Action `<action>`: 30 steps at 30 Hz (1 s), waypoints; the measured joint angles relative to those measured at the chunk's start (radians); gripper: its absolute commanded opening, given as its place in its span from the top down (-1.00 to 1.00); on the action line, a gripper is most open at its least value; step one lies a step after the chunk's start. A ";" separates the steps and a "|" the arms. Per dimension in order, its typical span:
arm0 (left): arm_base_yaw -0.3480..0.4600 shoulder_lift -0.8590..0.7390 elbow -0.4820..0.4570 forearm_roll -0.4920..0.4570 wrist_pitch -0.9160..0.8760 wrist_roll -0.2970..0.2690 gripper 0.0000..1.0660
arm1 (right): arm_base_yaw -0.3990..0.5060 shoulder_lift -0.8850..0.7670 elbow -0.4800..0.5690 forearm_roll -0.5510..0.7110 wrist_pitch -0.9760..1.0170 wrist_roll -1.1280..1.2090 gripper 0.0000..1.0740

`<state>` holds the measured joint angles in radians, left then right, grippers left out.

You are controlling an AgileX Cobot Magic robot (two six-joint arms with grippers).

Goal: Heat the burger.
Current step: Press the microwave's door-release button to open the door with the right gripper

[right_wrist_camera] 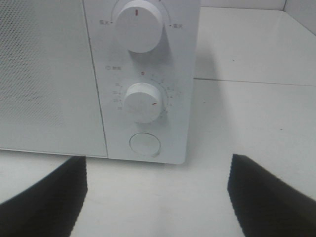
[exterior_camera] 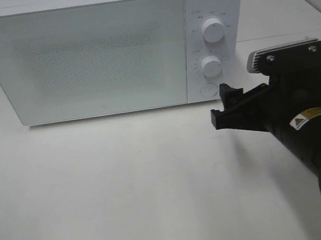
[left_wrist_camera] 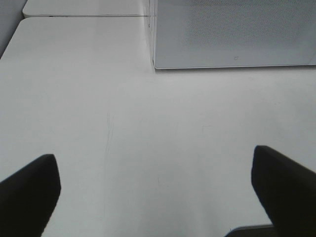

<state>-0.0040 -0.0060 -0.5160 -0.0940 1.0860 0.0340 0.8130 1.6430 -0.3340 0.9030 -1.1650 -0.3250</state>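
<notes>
Near the round button (exterior_camera: 208, 89) of the microwave (exterior_camera: 93, 52), right gripper (exterior_camera: 222, 105) is hovering, jaws apart, empty; left gripper (left_wrist_camera: 155, 170), also open and empty, is over the bare table. Pressing wants one fingertip centred, square-on.

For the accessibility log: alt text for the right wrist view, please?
The control panel of a white microwave fills the view close up: two round knobs above a round button, the shut door beside them. The black fingers of the right gripper stand open over the white table.
</notes>
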 measured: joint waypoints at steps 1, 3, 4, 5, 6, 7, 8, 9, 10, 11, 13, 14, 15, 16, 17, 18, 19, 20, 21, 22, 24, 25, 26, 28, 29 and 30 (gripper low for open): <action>0.000 0.000 0.000 0.000 0.000 0.000 -0.83 | 0.000 0.000 0.000 0.000 0.000 0.000 -0.42; 0.000 0.000 0.000 0.000 0.000 0.000 -0.83 | 0.035 0.036 -0.033 0.031 -0.004 -0.010 -0.42; 0.000 0.000 0.000 0.000 0.000 0.000 -0.83 | 0.035 0.036 -0.033 0.031 -0.004 -0.010 -0.42; 0.000 0.000 0.000 0.000 0.000 0.000 -0.83 | 0.049 0.063 -0.055 0.044 -0.005 -0.024 -0.42; 0.000 0.000 0.000 0.000 0.000 0.000 -0.83 | 0.054 0.076 -0.066 0.050 -0.006 -0.029 -0.42; 0.000 0.000 0.000 0.000 0.000 0.000 -0.83 | 0.054 0.076 -0.066 0.050 -0.006 -0.029 -0.42; 0.000 0.000 0.000 0.000 0.000 0.000 -0.83 | 0.056 0.096 -0.083 0.054 -0.006 -0.031 -0.42; 0.000 0.000 0.000 0.000 0.000 0.000 -0.83 | 0.056 0.096 -0.083 0.054 -0.006 -0.031 -0.42; 0.000 0.000 0.000 0.000 0.000 0.000 -0.83 | 0.056 0.112 -0.091 0.059 -0.006 -0.031 -0.42; 0.000 0.000 0.000 0.000 0.000 0.000 -0.83 | 0.056 0.117 -0.093 0.062 -0.007 -0.031 -0.42; 0.000 0.000 0.000 0.000 0.000 0.000 -0.83 | 0.056 0.125 -0.093 0.062 -0.007 -0.029 -0.42; 0.000 0.000 0.000 0.000 0.000 0.000 -0.83 | 0.056 0.125 -0.093 0.062 -0.007 -0.029 -0.42; 0.000 0.000 0.000 0.000 0.000 0.000 -0.83 | 0.056 0.126 -0.093 0.062 -0.007 -0.029 -0.42; 0.000 0.000 0.000 0.000 0.000 0.000 -0.83 | 0.056 0.126 -0.093 0.062 -0.007 -0.028 -0.42; 0.000 0.000 0.000 0.000 0.000 0.000 -0.83 | 0.056 0.126 -0.093 0.062 -0.007 -0.028 -0.42; 0.000 0.000 0.000 0.000 0.000 0.000 -0.83 | 0.056 0.126 -0.093 0.062 -0.008 -0.025 -0.42; 0.000 0.000 0.000 0.000 0.000 0.000 -0.83 | 0.056 0.126 -0.093 0.062 -0.008 -0.025 -0.42; 0.000 0.000 0.000 0.000 0.000 0.000 -0.83 | 0.056 0.126 -0.093 0.062 -0.010 -0.023 -0.41; 0.000 0.000 0.000 0.000 0.000 0.000 -0.83 | 0.056 0.126 -0.093 0.062 -0.012 -0.020 -0.40; 0.000 0.000 0.000 0.000 0.000 0.000 -0.83 | 0.056 0.126 -0.093 0.062 -0.012 -0.020 -0.40; 0.000 0.000 0.000 0.000 0.000 0.000 -0.83 | 0.056 0.126 -0.093 0.062 -0.014 0.028 -0.34; 0.000 0.000 0.000 0.000 0.000 0.000 -0.83 | 0.056 0.126 -0.093 0.062 -0.014 0.028 -0.34; 0.000 0.000 0.000 0.000 0.000 0.000 -0.83 | 0.056 0.126 -0.093 0.062 -0.014 0.084 -0.29; 0.000 0.000 0.000 0.000 0.000 0.000 -0.83 | 0.056 0.126 -0.093 0.062 -0.014 0.158 -0.24; 0.000 0.000 0.000 0.000 0.000 0.000 -0.83 | 0.056 0.126 -0.093 0.062 -0.014 0.206 -0.20; 0.000 0.000 0.000 0.000 0.000 0.000 -0.83 | 0.056 0.126 -0.093 0.062 -0.015 0.317 -0.12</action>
<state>-0.0040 -0.0060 -0.5160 -0.0940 1.0860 0.0340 0.8690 1.7690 -0.4270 0.9650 -1.1800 -0.0080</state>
